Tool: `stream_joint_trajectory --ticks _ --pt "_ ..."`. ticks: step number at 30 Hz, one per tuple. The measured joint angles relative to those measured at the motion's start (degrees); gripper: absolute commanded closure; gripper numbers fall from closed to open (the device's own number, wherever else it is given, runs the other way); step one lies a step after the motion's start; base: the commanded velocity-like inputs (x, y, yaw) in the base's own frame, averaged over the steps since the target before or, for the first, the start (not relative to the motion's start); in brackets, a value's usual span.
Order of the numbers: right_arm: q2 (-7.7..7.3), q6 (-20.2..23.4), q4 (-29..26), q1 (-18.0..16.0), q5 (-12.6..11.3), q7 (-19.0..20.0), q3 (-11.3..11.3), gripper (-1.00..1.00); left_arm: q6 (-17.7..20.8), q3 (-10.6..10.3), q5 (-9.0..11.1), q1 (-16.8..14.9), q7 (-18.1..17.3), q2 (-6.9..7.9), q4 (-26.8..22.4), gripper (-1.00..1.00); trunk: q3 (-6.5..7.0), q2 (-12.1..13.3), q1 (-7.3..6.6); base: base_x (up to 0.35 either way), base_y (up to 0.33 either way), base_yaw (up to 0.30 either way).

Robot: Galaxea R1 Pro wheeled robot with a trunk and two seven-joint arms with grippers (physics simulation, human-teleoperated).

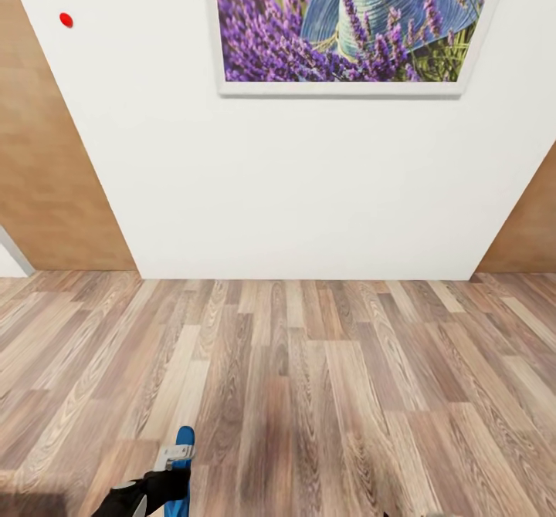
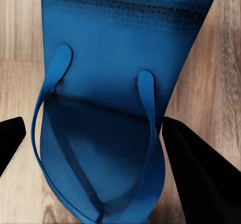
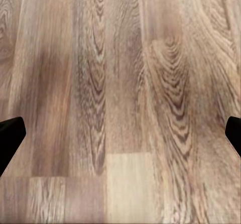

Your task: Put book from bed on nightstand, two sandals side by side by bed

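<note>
One bright blue sandal (image 1: 185, 434) hangs above the wood floor at the bottom left of the head view, with my left gripper (image 1: 173, 464) shut on it. In the left wrist view the sandal (image 2: 115, 43) with its blue straps lies between the two black fingers (image 2: 201, 174) of that gripper (image 2: 94, 121). My right gripper (image 3: 120, 128) is open over bare floor, its fingertips at the picture's two edges and nothing between them. The other sandal, the book, the bed and the nightstand are out of view.
A white wall (image 1: 293, 185) stands straight ahead with a framed lavender picture (image 1: 347, 23) and a small red dot (image 1: 66, 19). Brown wood panels (image 1: 46, 154) flank it on both sides. Light brown plank floor (image 1: 347, 393) stretches between me and the wall.
</note>
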Motion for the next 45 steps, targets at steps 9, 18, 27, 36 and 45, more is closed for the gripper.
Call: stream_joint_trajectory --ticks 9,18,27,36,45 --pt "-0.01 0.0 0.0 0.0 0.0 0.0 0.0 -1.00 0.0 0.0 0.0 0.0 0.0 0.00 0.0 1.00 0.00 0.0 0.00 0.316 -0.002 0.000" --pt "-0.02 0.0 0.0 0.0 0.0 0.0 0.0 -1.00 0.0 0.0 0.0 0.0 0.0 0.00 0.0 1.00 0.00 0.0 0.00 0.316 0.000 0.000" --pt "-0.02 0.0 0.0 0.0 0.0 0.0 0.0 -1.00 0.0 0.0 0.0 0.0 0.0 0.00 0.0 1.00 0.00 0.0 0.00 0.316 0.000 0.000" --pt "-0.01 0.0 0.0 0.0 0.0 0.0 0.0 -1.00 0.0 0.0 0.0 0.0 0.0 0.00 0.0 1.00 0.00 0.0 0.00 0.316 0.000 0.000" --pt "0.00 0.0 0.0 0.0 0.0 0.0 0.0 -1.00 0.0 0.0 0.0 0.0 0.0 0.00 0.0 1.00 0.00 0.0 0.00 0.316 0.000 0.000"
